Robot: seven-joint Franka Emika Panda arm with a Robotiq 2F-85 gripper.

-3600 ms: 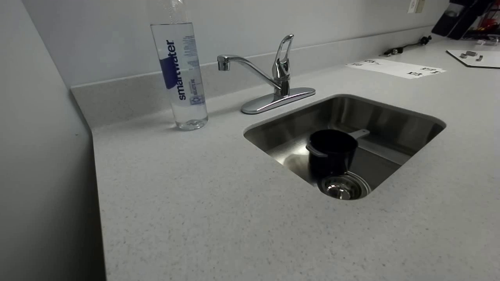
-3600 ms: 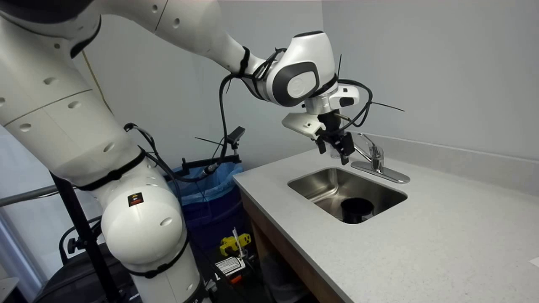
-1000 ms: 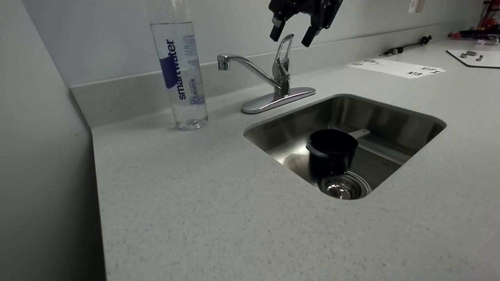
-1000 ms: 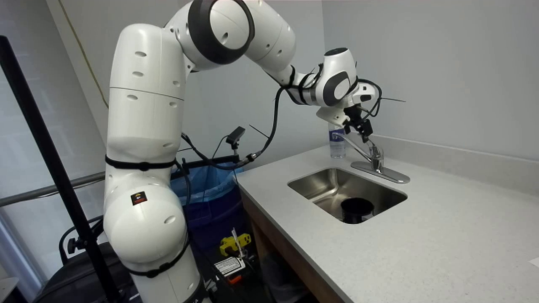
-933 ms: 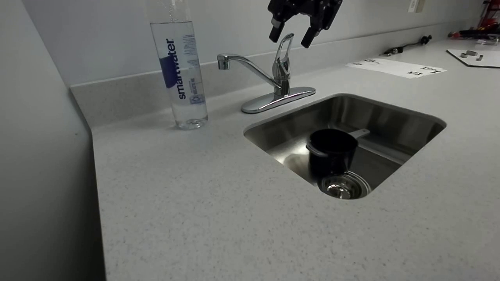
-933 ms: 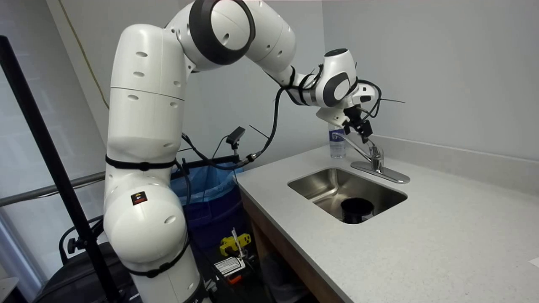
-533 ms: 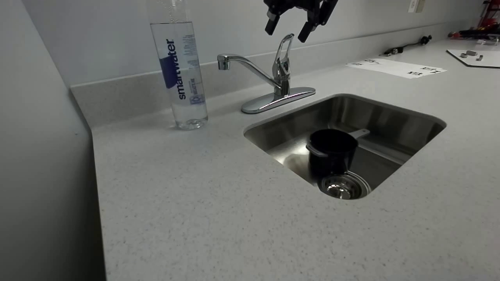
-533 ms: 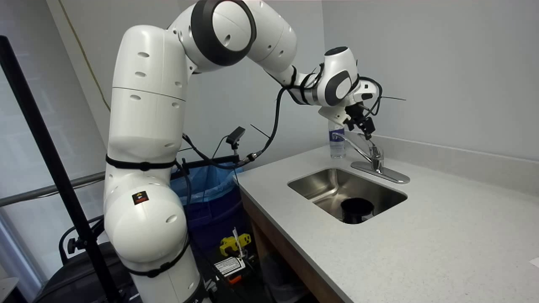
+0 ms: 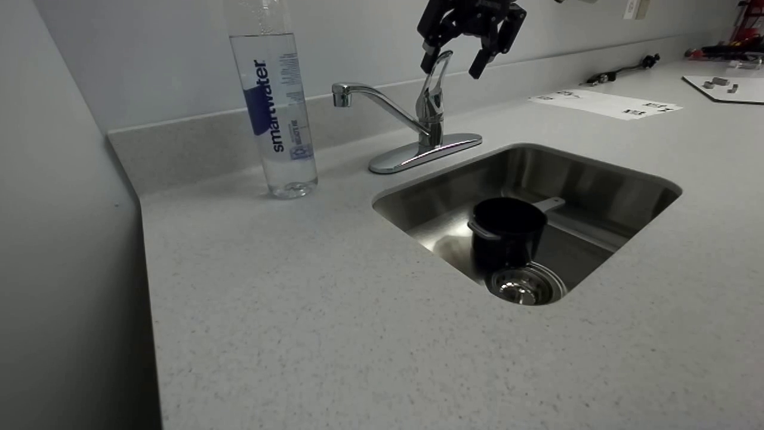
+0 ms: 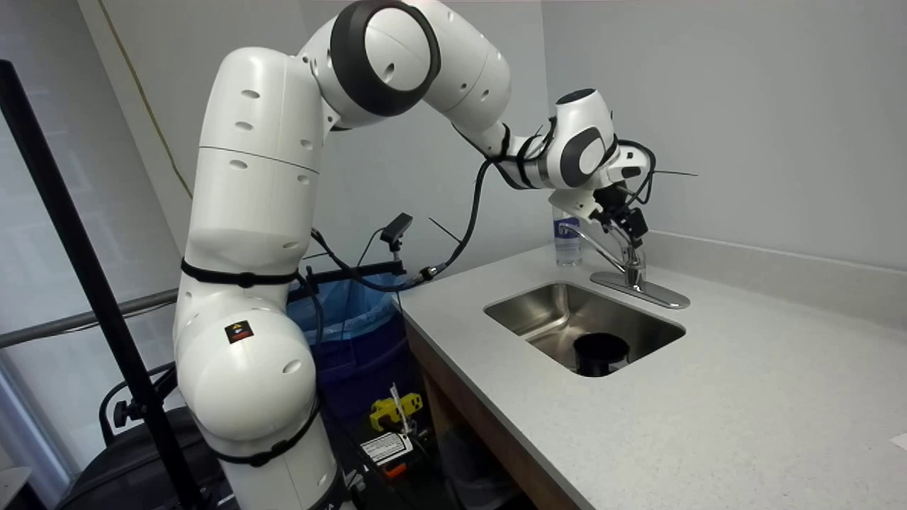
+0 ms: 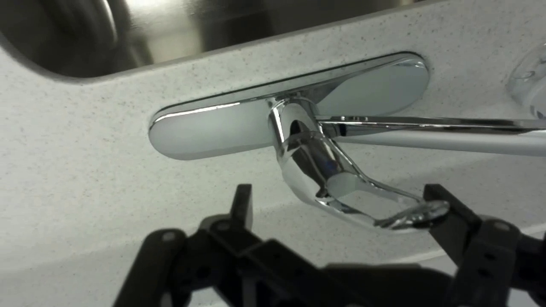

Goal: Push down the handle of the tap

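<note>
The chrome tap (image 9: 418,156) stands behind the sink in both exterior views (image 10: 641,289), its base plate also in the wrist view (image 11: 213,132). Its handle (image 9: 430,107) rises upright, leaning slightly right in an exterior view. In the wrist view the looped handle (image 11: 315,166) reaches between my gripper's fingers (image 11: 339,189). Its tip lies against the right finger's inner face and seems to touch it. My black gripper (image 9: 453,65) is wide open, pointing down around the handle's top. It also shows in an exterior view (image 10: 623,232), hiding part of the handle.
A tall water bottle (image 9: 280,119) stands left of the tap near the spout's end. The steel sink (image 9: 573,170) holds a dark pot (image 9: 507,239). A wall and backsplash run close behind the tap. White sheets (image 9: 606,104) lie farther along the counter.
My arm has moved in over the tap, then lowered and shifted so one finger overlaps the handle's top. The handle's tip has shifted slightly right and its loop looks narrower.
</note>
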